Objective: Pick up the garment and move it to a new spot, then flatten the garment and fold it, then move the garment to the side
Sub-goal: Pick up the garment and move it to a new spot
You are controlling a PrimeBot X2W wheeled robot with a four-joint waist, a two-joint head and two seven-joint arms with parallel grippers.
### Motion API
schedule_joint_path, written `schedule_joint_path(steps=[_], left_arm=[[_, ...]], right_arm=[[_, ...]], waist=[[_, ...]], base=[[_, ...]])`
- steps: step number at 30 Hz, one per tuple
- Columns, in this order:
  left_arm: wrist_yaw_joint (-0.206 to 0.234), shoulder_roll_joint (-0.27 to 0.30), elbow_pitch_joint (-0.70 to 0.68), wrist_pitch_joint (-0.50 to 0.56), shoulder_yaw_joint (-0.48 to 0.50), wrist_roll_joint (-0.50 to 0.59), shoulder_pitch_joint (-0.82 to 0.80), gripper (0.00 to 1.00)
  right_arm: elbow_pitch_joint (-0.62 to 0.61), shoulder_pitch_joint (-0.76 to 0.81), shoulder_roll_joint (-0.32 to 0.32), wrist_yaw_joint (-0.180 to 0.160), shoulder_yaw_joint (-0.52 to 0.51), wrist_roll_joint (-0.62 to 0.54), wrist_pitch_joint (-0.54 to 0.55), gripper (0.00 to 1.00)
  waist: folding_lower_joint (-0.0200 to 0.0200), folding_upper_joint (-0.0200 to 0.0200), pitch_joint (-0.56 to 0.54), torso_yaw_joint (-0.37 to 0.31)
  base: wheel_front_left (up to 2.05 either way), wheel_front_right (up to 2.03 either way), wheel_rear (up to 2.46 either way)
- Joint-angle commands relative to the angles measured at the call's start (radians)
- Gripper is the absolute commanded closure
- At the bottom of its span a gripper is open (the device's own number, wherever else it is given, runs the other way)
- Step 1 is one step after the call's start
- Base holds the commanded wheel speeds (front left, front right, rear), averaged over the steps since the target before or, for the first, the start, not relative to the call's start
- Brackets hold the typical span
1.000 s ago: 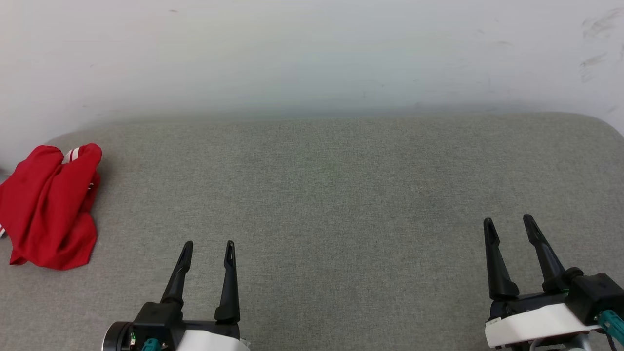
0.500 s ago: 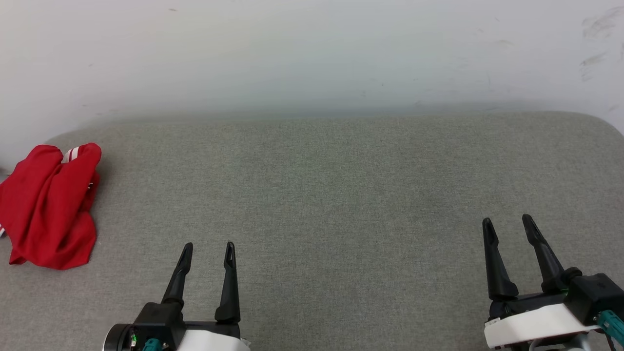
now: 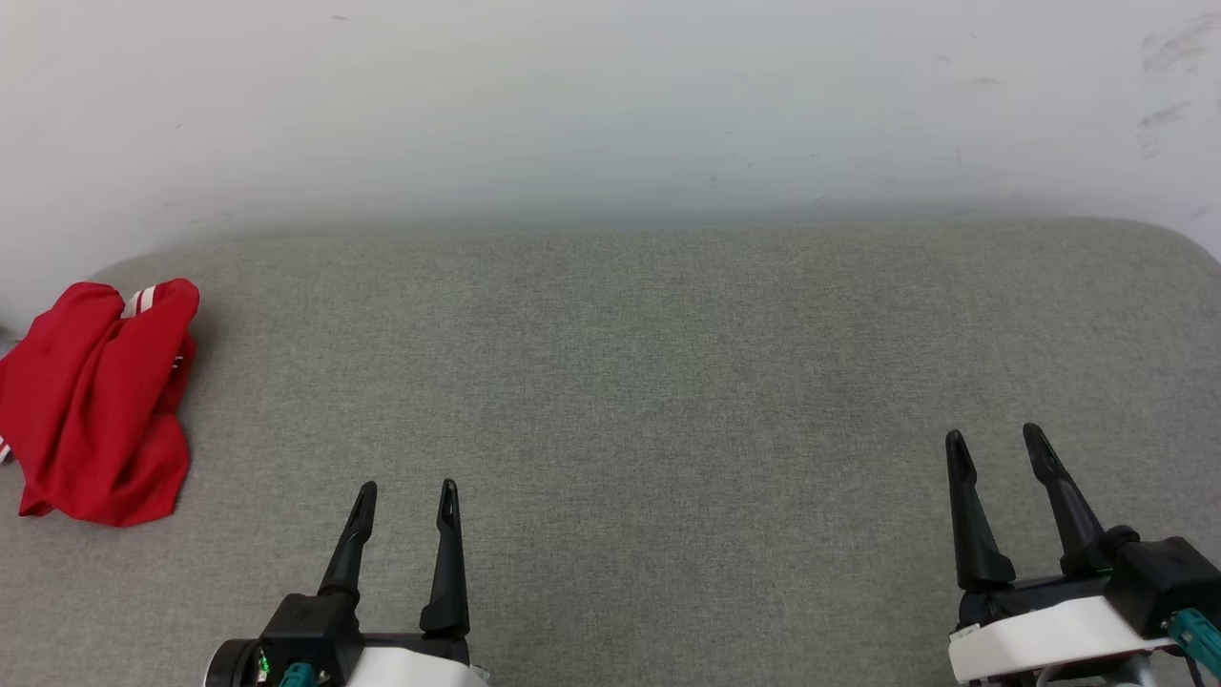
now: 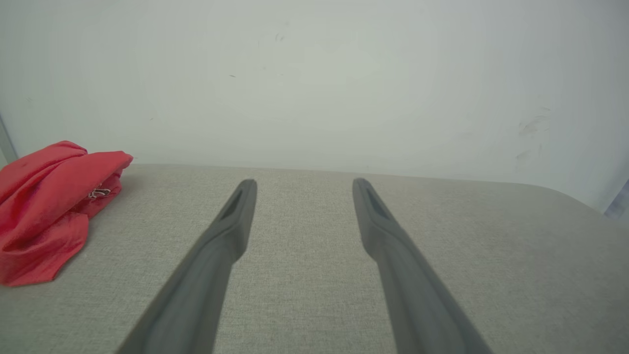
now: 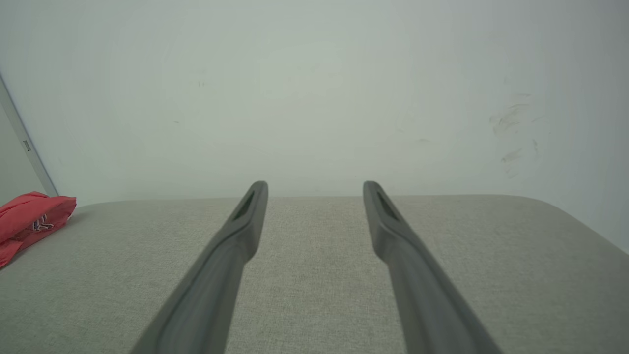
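The garment (image 3: 95, 401) is a red cloth with a bit of red-and-white stripe trim, lying crumpled in a heap at the far left edge of the grey padded surface (image 3: 668, 382). The left wrist view shows the garment (image 4: 46, 206) at its left edge, and the right wrist view shows the garment (image 5: 29, 219) far to its left. My left gripper (image 3: 405, 494) hovers open near the front, well to the right of the heap, with nothing between its fingers. My right gripper (image 3: 995, 441) stands open and empty at the front right.
A pale wall (image 3: 610, 105) with a few scuff marks rises directly behind the grey padded surface. The surface has rounded far corners at left and right. A broad stretch of bare grey fabric lies between the two grippers.
Both grippers have stayed in nearly the same place in the head view. The garment has not moved.
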Motion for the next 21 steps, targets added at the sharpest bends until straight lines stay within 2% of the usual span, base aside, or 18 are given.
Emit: schedule_joint_path(steps=[1,8,21], left_arm=[[-0.002,0.001,0.004,-0.003,0.002,-0.006,-0.006,0.00],[-0.002,0.001,0.010,-0.003,0.008,-0.012,-0.014,0.00],[-0.013,0.001,0.016,-0.003,0.035,-0.004,-0.007,0.00]], right_arm=[[0.000,0.007,-0.001,-0.001,0.000,-0.001,-0.002,0.00],[-0.003,0.012,0.000,-0.001,0.012,0.001,-0.002,0.00],[-0.006,0.022,-0.001,-0.001,0.039,-0.005,-0.002,0.00]], waist=[[0.0000,0.0000,0.001,0.002],[0.0000,0.0000,0.003,0.031],[0.0000,0.0000,0.000,0.175]], base=[[0.00,0.00,0.00],[0.00,0.00,0.00],[0.00,0.00,0.00]])
